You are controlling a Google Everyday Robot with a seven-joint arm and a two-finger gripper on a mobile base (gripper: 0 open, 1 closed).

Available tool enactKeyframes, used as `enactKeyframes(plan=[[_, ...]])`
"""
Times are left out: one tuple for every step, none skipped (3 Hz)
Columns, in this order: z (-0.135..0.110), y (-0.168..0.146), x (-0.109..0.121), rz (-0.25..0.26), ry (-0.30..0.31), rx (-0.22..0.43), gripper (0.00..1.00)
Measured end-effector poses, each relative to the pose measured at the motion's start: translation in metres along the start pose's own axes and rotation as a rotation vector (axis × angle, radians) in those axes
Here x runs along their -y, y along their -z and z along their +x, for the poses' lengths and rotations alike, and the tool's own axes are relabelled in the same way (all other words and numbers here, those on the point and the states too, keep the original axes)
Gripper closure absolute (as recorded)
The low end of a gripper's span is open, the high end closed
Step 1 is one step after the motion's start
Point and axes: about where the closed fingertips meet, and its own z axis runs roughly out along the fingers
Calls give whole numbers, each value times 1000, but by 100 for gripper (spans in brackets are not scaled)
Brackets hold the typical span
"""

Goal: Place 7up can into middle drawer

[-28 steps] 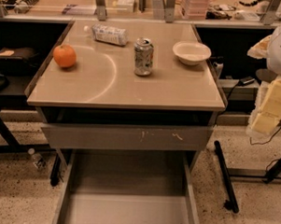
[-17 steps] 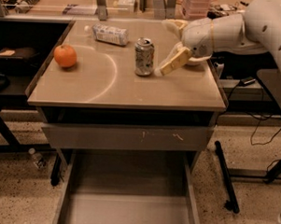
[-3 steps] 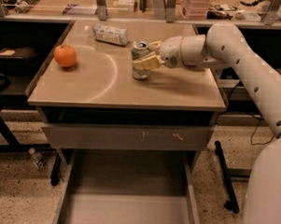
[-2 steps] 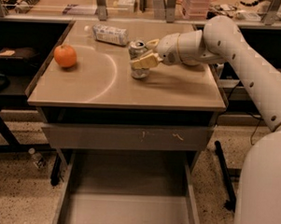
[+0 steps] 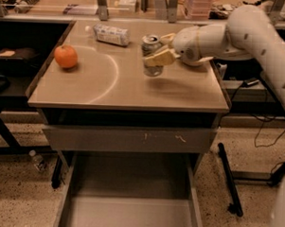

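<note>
The 7up can (image 5: 152,69) is in the grasp of the pincer (image 5: 157,49), which clenches it from 3 o'clock. The can leans a little, over the middle of the surface (image 5: 110,85); whether it touches the surface is not clear. An orange (image 5: 66,56) sits at 9 o'clock from it and a lying plastic bottle (image 5: 110,34) at 10 o'clock. At 6 o'clock, low down, the middle drawer (image 5: 129,200) is pulled open.

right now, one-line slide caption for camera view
7up can held in the gripper at the tabletop, middle drawer open below
</note>
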Motion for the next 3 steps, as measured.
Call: enactKeyframes(plan=[[-4,44,-32,26,7,22,100],[5,91,-85,34,1,27,100],[15,127,-137,38,-12,39,100]])
